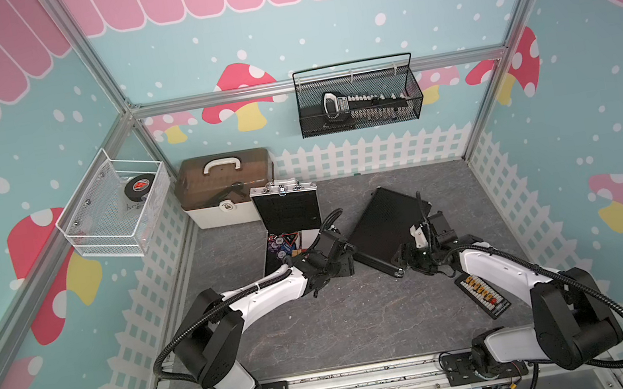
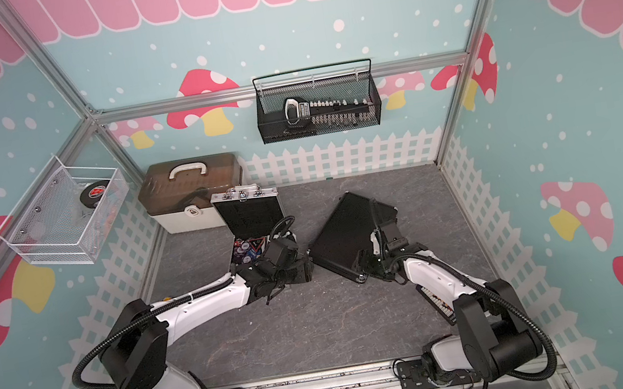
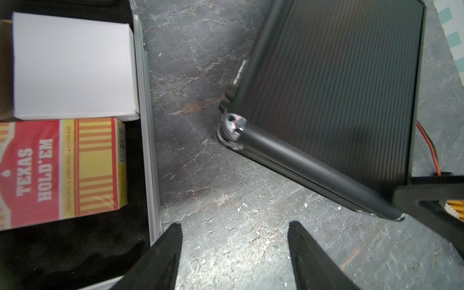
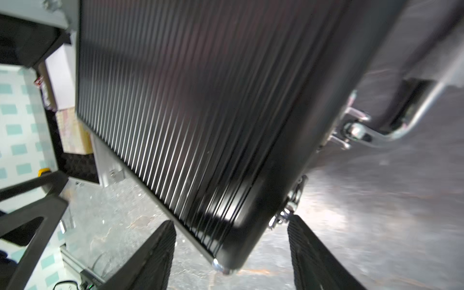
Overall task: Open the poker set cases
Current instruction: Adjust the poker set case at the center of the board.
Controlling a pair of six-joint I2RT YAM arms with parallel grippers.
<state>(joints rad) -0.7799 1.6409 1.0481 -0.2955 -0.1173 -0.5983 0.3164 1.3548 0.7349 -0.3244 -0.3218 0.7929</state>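
Observation:
The smaller silver poker set case [image 1: 287,206] stands open at the back left, its lid upright. Chips and card boxes lie in its black-lined base [image 3: 75,251]. The larger black ribbed case [image 1: 385,226] lies shut and flat on the table, turned at an angle. My left gripper [image 3: 233,226] is open over bare table, between the silver case's rim [image 3: 148,125] and the black case's near corner [image 3: 232,125]. My right gripper [image 4: 231,226] is open and straddles another corner of the black case [image 4: 200,113] without touching it. A metal latch [image 4: 288,208] sits beside one finger.
A beige box with a brown lid [image 1: 223,188] stands behind the silver case. A black wire basket [image 1: 358,96] hangs on the back wall and a white one [image 1: 115,208] on the left wall. A black strip of coloured pieces [image 1: 484,295] lies under my right arm.

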